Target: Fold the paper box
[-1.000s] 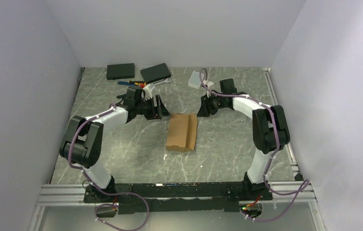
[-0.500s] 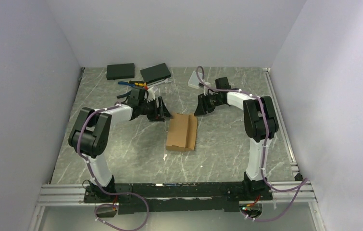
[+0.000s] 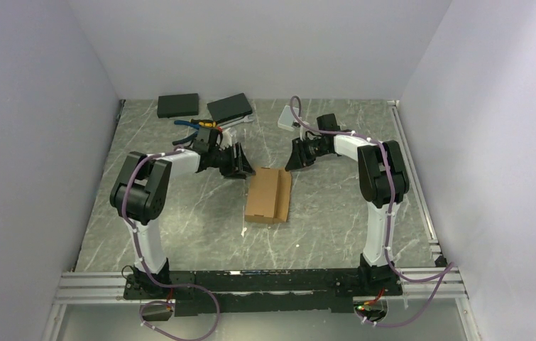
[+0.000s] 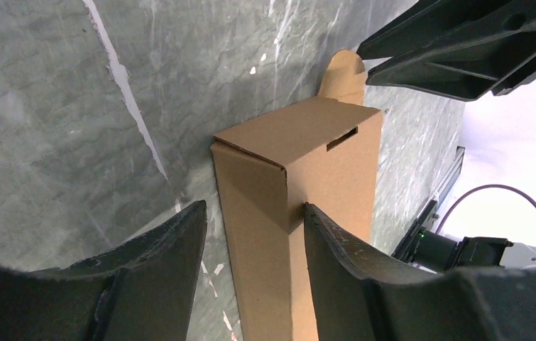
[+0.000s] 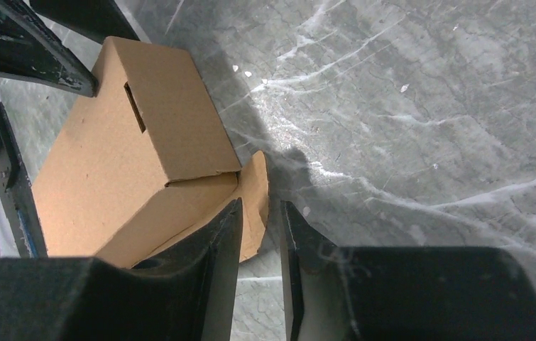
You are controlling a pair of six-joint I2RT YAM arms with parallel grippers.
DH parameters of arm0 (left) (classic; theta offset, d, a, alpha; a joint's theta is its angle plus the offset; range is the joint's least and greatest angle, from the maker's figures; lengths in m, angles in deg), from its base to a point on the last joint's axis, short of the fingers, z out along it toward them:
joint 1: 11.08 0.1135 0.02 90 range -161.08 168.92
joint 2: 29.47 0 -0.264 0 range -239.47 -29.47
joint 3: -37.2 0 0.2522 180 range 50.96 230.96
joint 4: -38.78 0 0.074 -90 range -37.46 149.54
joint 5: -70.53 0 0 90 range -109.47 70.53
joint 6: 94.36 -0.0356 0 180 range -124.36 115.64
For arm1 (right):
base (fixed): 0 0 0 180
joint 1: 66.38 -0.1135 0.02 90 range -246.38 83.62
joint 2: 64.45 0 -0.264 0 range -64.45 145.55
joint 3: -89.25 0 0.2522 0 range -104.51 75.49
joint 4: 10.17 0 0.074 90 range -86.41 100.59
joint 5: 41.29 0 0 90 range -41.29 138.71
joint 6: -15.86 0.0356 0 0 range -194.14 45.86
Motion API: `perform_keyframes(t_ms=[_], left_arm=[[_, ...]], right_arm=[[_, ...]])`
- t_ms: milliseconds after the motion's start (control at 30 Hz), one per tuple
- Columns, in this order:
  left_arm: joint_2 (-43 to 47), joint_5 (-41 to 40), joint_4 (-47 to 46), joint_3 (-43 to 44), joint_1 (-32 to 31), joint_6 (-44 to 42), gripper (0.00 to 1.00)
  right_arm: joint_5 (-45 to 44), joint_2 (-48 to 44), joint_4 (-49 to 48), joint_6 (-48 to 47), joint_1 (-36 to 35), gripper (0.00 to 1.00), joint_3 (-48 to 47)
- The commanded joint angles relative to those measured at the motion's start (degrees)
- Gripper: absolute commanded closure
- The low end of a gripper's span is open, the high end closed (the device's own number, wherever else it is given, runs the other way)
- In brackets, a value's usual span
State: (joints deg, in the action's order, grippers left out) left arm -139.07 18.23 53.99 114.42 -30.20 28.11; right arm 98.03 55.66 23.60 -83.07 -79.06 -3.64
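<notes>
The paper box (image 3: 268,194) is lying mid-desk (image 3: 179,227), long side running near to far, while the left pincer (image 3: 245,170) and right pincer (image 3: 292,165) are hovering, fingers apart, at its 2 far corners.

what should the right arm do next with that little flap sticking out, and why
Probably close the right gripper on the rounded tab, so it can be tucked in. The tab sticks out loose from the far end of the paper box, right at its parted jaws, while the left gripper straddles the other far corner, likely steadying it.
</notes>
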Motion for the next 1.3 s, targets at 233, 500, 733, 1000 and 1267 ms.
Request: perform_keyframes(t_ms=[233, 500, 733, 1000, 1267], left_arm=[[-2.1, 0.6, 3.9, 4.3, -0.1, -2.5, 0.45], [-2.3, 1.1, 4.2, 4.9, -0.1, -2.8, 0.45], [-2.3, 2.0, 4.3, 5.0, -0.1, -3.2, 0.45], [-2.9, 2.6, 4.6, 5.4, -0.2, -3.5, 0.45], [-3.9, 1.7, 6.6, 6.9, -0.2, -4.2, 0.46]], right_arm=[[2.9, -0.3, -2.6, 0.0, 0.2, 0.79, -0.4], [1.3, 0.4, -2.3, 1.1, 0.2, 0.66, -0.6], [-0.5, 1.5, -1.7, 0.9, 0.2, 0.64, -1.1], [1.5, 1.6, -1.7, 0.1, -0.1, 0.68, -1.1], [2.9, 0.0, -2.7, -1.7, -0.3, 0.94, 0.3]])
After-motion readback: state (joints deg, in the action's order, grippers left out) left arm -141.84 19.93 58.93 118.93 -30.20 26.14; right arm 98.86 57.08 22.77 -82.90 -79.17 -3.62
